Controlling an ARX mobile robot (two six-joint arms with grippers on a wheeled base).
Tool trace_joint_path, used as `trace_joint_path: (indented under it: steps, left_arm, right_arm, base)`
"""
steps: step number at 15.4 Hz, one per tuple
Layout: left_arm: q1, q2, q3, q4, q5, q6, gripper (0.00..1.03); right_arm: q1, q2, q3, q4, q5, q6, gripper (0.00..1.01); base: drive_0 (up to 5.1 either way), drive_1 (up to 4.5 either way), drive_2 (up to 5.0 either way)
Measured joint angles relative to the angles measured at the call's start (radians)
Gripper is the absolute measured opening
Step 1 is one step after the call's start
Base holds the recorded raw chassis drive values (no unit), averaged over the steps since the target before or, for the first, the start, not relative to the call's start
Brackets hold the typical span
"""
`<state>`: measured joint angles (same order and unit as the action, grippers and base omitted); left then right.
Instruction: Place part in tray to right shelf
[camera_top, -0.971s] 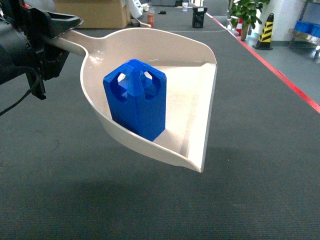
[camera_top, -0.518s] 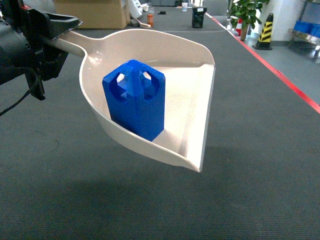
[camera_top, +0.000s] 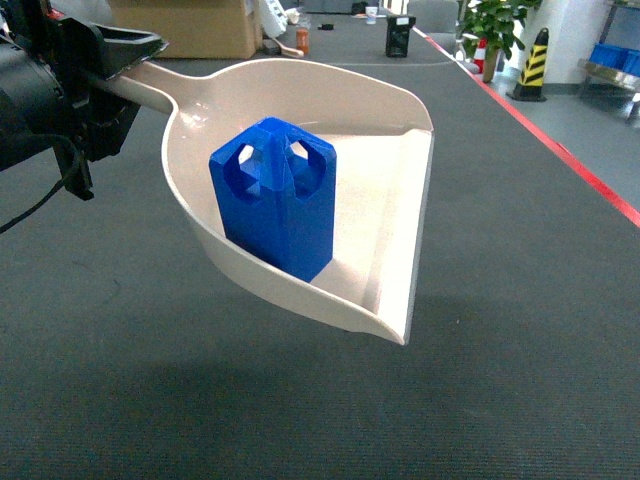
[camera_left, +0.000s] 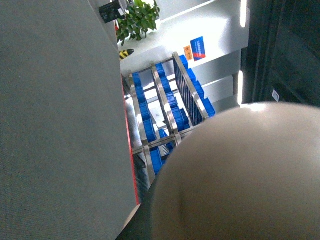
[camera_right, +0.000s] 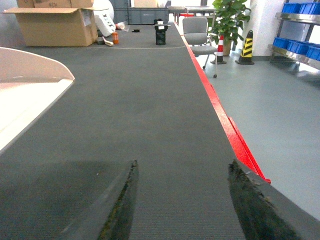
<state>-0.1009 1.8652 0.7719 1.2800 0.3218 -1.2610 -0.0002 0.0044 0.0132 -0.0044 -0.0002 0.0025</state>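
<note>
blue part (camera_top: 275, 195) upright in beige tray (camera_top: 385, 215), left gripper (camera_top: 100, 65) grasping tray handle, right gripper (camera_right: 182, 200) released

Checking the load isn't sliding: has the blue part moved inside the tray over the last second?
Yes, slightly: the blue part has turned a little in the tray, its cut-outs facing the camera more squarely, with no clear slide toward the lip.
</note>
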Motion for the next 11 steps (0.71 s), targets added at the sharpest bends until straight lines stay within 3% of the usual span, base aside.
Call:
trace_joint_path:
  steps: [3, 4, 11]
  left_arm:
    - [0.008, 0.000, 0.000, 0.003, -0.006, 0.000, 0.15]
    - [0.004, 0.000, 0.000, -0.005, -0.005, 0.000, 0.15]
    - [0.000, 0.000, 0.000, -0.002, 0.000, 0.001, 0.14]
  right_arm:
    - [0.000, 0.000, 0.000, 0.000, 0.000, 0.000, 0.92]
    - [0.000, 0.000, 0.000, 0.000, 0.000, 0.000, 1.00]
    - [0.000, 0.000, 0.000, 0.000, 0.000, 0.000, 0.98]
  base:
    - [4.7, -2.64, -2.6]
    - [4.9, -2.60, -2.6]
    - [5.0, -2.46, -2.5]
